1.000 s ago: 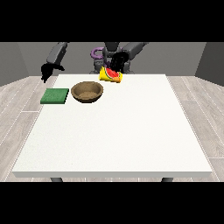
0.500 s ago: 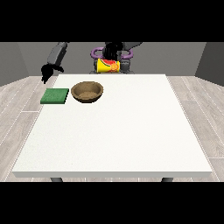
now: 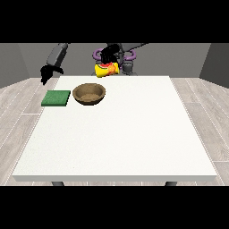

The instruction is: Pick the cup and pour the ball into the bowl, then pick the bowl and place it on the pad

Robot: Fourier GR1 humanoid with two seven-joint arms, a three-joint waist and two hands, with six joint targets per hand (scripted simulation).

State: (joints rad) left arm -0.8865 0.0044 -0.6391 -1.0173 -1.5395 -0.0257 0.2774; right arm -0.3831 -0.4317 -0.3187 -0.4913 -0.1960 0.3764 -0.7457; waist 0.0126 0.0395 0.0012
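Observation:
A yellow cup (image 3: 106,69) with red marking hangs tilted in the air above the table's far edge, behind the brown bowl (image 3: 89,94). The black hand at the view's right (image 3: 108,55) is curled round the cup from above. The bowl stands on the white table (image 3: 120,134) near its far left part, and I cannot see a ball in it or in the cup. A green pad (image 3: 56,98) lies flat just left of the bowl. The hand at the view's left (image 3: 45,73) hangs above the table's far left corner, holding nothing.
The robot's torso with purple rings (image 3: 129,54) stands behind the table's far edge. Grey wood floor surrounds the table on both sides.
The hand holding the cup has lifted it and carried it leftward, from right of the bowl to behind it. The other hand has stayed near the far left corner.

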